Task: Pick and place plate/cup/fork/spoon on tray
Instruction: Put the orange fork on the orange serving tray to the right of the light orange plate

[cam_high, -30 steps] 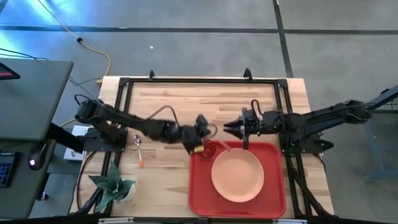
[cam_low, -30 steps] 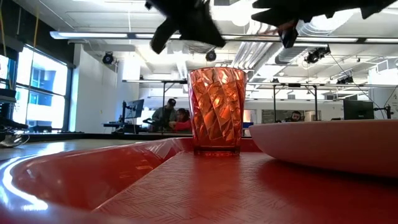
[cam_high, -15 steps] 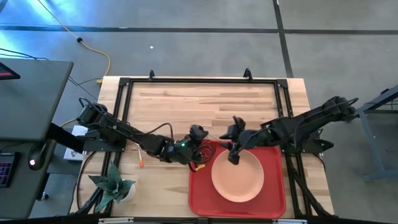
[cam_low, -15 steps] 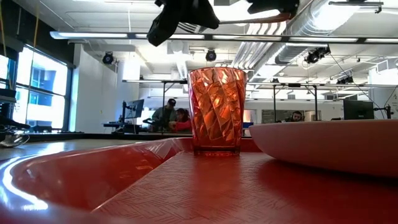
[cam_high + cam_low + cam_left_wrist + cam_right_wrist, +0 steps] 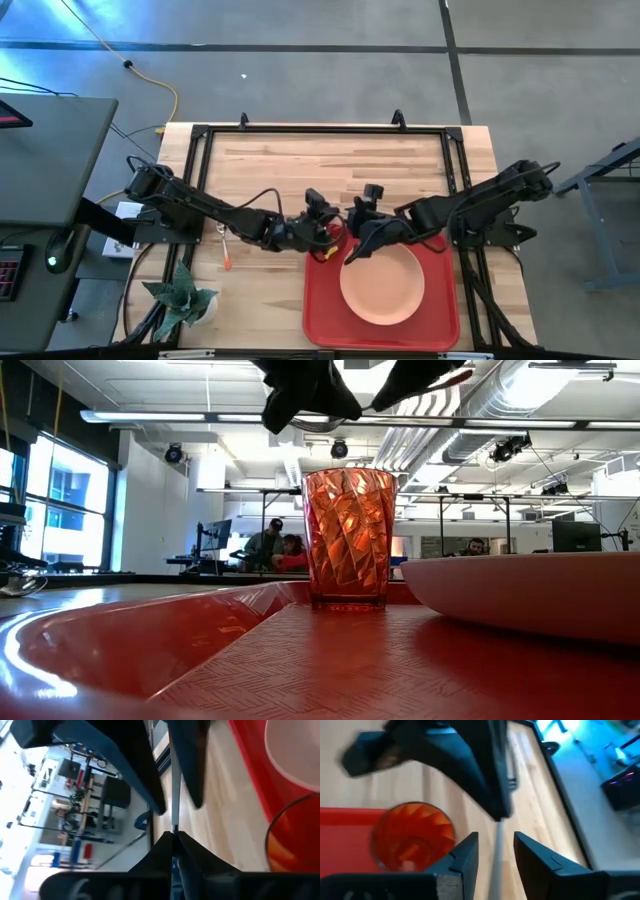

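Observation:
The red tray lies at the table's near right. On it stand the peach-pink plate and, in its far left corner, the orange-red cup, upright on its base. My left gripper and my right gripper face each other above the cup. A thin silver shaft, which I take for the fork, runs between them; its tines do not show. My left gripper is shut on it. My right gripper's fingers stand apart on either side of it. The spoon lies flat on the table at the left. My left gripper pinches the thin shaft at one end between its two fingertips, coming roughly level from the table's left. The shaft points straight on from the fingers toward my right gripper and is lifted clear, above the cup.
A potted plant stands at the table's near left corner. A black frame runs around the table's far part, with bare wood inside it. People sit in the room behind the table.
My right gripper has moved toward the table's left and near edges, closing in on my left gripper above the tray's far left corner. My left gripper has risen a little. The cup and the plate have stayed put.

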